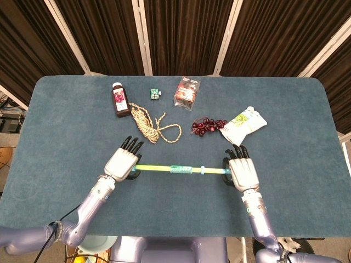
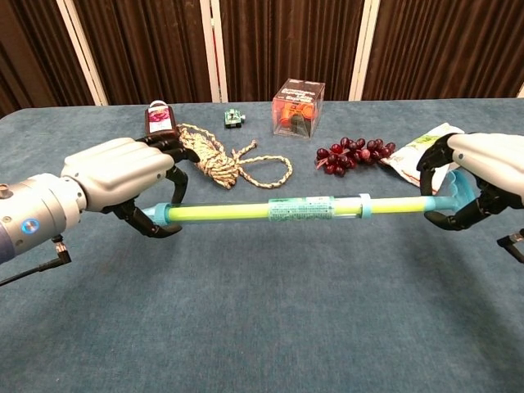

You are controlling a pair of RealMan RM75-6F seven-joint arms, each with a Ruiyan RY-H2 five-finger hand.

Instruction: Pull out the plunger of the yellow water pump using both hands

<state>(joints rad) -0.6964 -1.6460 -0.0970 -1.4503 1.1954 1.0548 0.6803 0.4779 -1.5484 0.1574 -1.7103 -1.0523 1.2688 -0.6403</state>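
Observation:
The yellow water pump hangs level above the blue table, held at both ends. My left hand grips the blue cap end of the yellow barrel, fingers curled round it. At the other end my right hand grips the blue plunger handle. A blue ring sits on the pump right of the printed label, with a thinner yellow stretch between it and the handle.
Behind the pump lie a coiled rope, a dark red bottle, a bunch of dark grapes, a clear box, a white pouch and a small green item.

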